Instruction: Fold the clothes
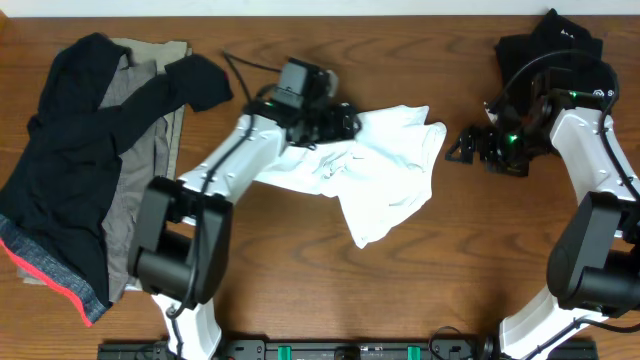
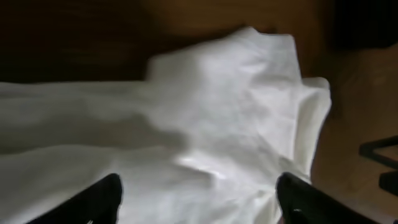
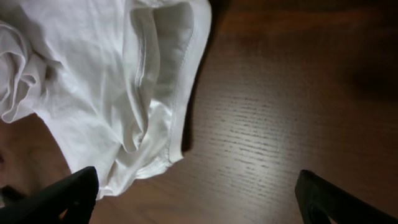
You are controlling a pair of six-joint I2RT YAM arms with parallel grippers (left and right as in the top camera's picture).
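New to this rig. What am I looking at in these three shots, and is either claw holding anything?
Two robot arms at a wooden table, each ending in a two-finger gripper. The wide shot looks straight down; the other two come from a camera on each wrist, so the dark tips at their bottom corners are that arm's own fingers. On the table: a crumpled white T-shirt in the middle, a pile of dark and grey clothes by the left arm, a black garment at the far right corner. The left gripper is over the T-shirt, fingers apart, clamping nothing. The right gripper is open over bare wood beside the shirt's edge. Nothing is held.
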